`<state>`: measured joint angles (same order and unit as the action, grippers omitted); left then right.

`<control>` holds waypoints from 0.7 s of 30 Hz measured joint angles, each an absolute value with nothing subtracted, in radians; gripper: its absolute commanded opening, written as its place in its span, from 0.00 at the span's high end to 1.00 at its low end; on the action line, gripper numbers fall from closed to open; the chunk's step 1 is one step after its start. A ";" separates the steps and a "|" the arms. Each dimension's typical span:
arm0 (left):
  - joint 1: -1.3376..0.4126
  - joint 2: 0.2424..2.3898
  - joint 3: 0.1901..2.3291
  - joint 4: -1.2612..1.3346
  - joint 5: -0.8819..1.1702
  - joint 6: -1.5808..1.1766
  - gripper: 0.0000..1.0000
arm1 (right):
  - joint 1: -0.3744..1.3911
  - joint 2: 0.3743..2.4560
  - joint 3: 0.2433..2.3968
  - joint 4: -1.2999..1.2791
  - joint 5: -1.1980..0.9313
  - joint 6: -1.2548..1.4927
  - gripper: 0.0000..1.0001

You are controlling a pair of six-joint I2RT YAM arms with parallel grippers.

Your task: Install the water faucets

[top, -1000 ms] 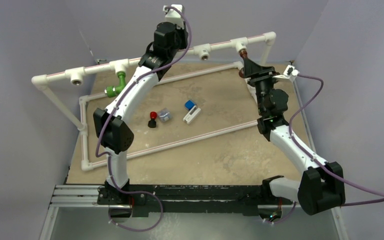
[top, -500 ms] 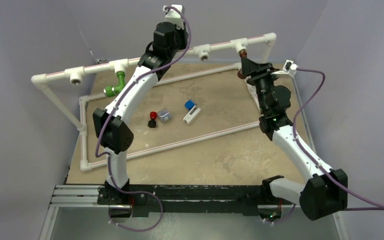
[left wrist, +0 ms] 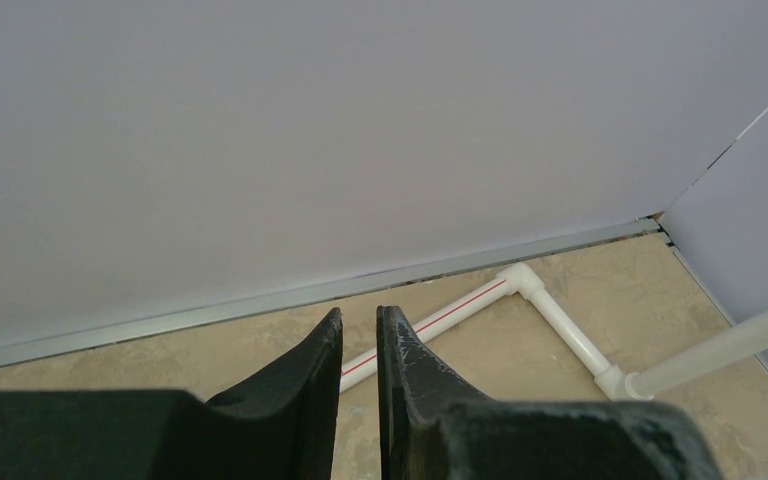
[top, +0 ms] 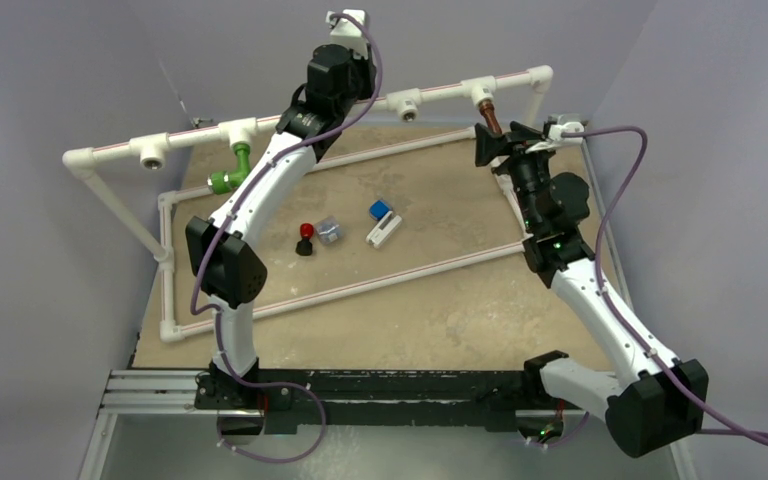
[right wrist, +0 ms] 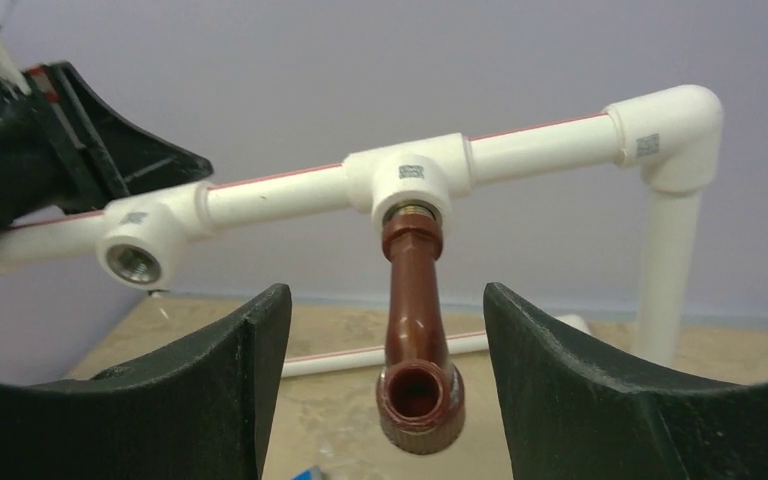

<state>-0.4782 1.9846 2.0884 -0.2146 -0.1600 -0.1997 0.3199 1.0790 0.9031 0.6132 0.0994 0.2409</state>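
In front of right hand (top: 503, 140), brown faucet (top: 488, 113) spout visible

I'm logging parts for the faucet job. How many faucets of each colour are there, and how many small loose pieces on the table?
Green faucet: 1
Reddish-brown faucet: 1
Red-and-black knob: 1
Grey block: 1
Blue-white block: 1
Total: 5
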 measured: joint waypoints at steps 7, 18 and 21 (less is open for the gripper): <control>-0.478 1.983 2.086 -0.214 -0.160 -0.201 0.83 | 0.320 1.108 0.903 0.572 0.153 0.157 0.39; -0.478 1.982 2.083 -0.211 -0.160 -0.202 0.83 | 0.322 1.152 0.903 0.577 0.156 0.174 0.90; -0.478 1.982 2.083 -0.209 -0.159 -0.201 0.83 | 0.322 1.151 0.904 0.580 0.142 0.193 1.00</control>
